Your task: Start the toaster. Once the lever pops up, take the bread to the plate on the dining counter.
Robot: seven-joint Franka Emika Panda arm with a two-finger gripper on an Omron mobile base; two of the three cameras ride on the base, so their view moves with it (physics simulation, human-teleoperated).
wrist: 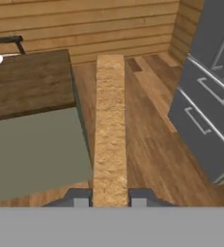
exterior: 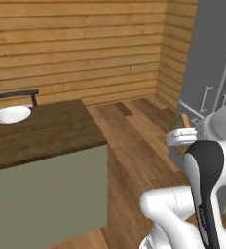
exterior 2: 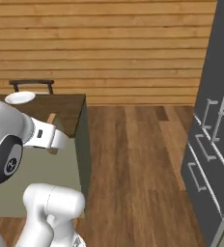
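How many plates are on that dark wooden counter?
1. A white plate sits at the far end of the dining counter, just before a dark chair back. None looks hidden.

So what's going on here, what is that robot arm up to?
The arm is carrying the bread, pinched edge-on in its gripper, out over the wood floor. The plate sits at the far end of the dining counter, with nothing on it yet. The counter is off to the arm's left and the bread is not over it yet, so the drop-off is not done. Grey drawers stand on the right.
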